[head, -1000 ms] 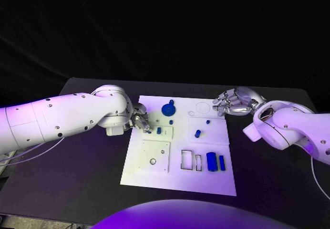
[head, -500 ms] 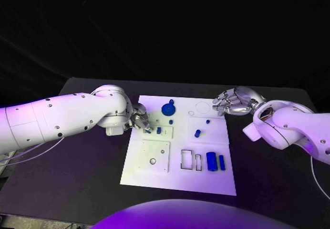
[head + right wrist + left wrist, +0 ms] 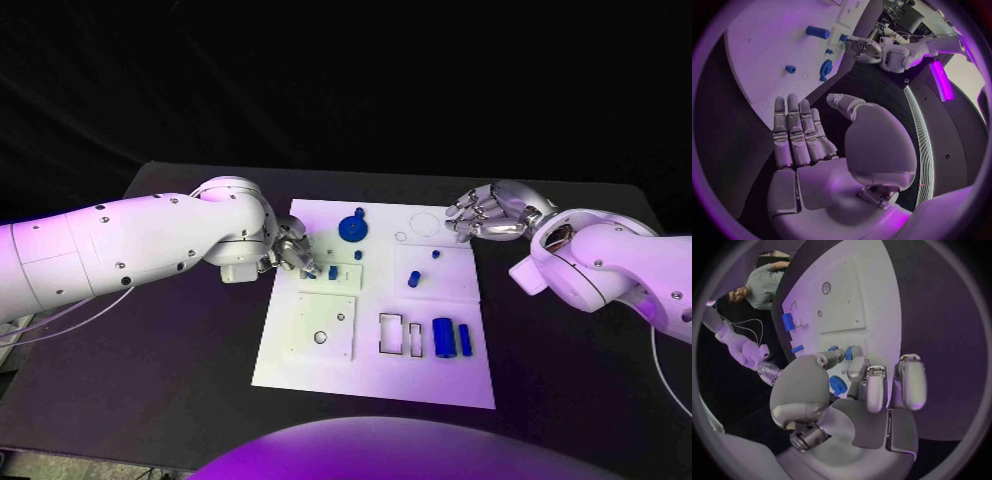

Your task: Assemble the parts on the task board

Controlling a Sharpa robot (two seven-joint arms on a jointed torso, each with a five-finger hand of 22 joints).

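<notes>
The task board [image 3: 378, 330] lies in the middle of the black table [image 3: 173, 380], a white plate with several blue parts on it: a round blue disc [image 3: 353, 229] near its far edge, two small blue pegs [image 3: 414, 279] towards the middle, and two upright blue blocks [image 3: 444, 339] beside a rectangular slot in the near right corner. The left hand [image 3: 293, 255] sits over the board's left edge, its fingers curled down beside a small blue part [image 3: 333, 272]; in the left wrist view the fingertips [image 3: 856, 371] close round a small blue piece [image 3: 848, 353], so it appears to pinch that part, though how firm the hold is cannot be told. The right hand [image 3: 488, 214] hovers just off the board's far right corner, angled downward with its fingers loosely apart, with nothing in it, as the right wrist view shows [image 3: 807, 145]. The step in hand looks like seating or lifting the small part at the left edge; to do it well the left hand should keep the piece upright, line it squarely over its recess before pressing, and avoid dragging the board sideways, with the right hand free to steady the plate if needed. The table is matte and dark, and black drapes close off the room behind.
</notes>
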